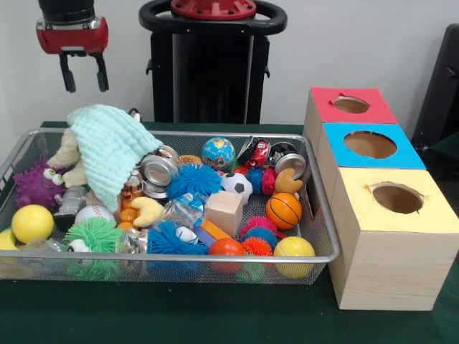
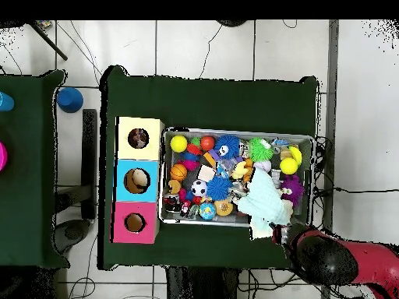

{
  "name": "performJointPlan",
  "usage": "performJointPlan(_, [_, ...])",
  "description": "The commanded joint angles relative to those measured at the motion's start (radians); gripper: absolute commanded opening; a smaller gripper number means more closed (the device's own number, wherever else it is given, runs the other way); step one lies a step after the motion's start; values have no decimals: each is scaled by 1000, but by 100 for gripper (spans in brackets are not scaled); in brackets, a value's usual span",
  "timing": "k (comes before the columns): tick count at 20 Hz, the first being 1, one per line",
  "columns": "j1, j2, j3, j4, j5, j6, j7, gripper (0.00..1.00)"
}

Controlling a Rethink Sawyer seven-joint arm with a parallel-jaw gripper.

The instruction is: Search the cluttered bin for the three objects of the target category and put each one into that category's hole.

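Gripper (image 1: 84, 74) hangs above the bin (image 1: 326, 247) — fingers (image 1: 68, 77) apart, empty.

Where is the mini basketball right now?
Front view: the basketball lies in the bin's right part, just right of the wooden block and behind a yellow ball.

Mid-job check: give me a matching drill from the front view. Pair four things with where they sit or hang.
Things:
1. mint cloth
2. gripper
3. basketball
4. yellow-topped box

Places:
A. nearest of the three boxes
B. above the bin's far left corner
C. draped over toys at the bin's left
D. in the bin near its right wall

Pairs: 1-C, 2-B, 3-D, 4-A
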Motion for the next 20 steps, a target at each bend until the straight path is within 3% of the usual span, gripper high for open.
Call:
performJointPlan(1, [18, 9, 53, 45, -75, 61, -241, 100])
performJointPlan(6, [39, 15, 69, 28, -61, 75, -244, 100])
performJointPlan(12, [82, -28, 121, 15, -2, 29, -183, 100])
performJointPlan(20, [194, -60, 91, -16, 61, 23, -32, 100])
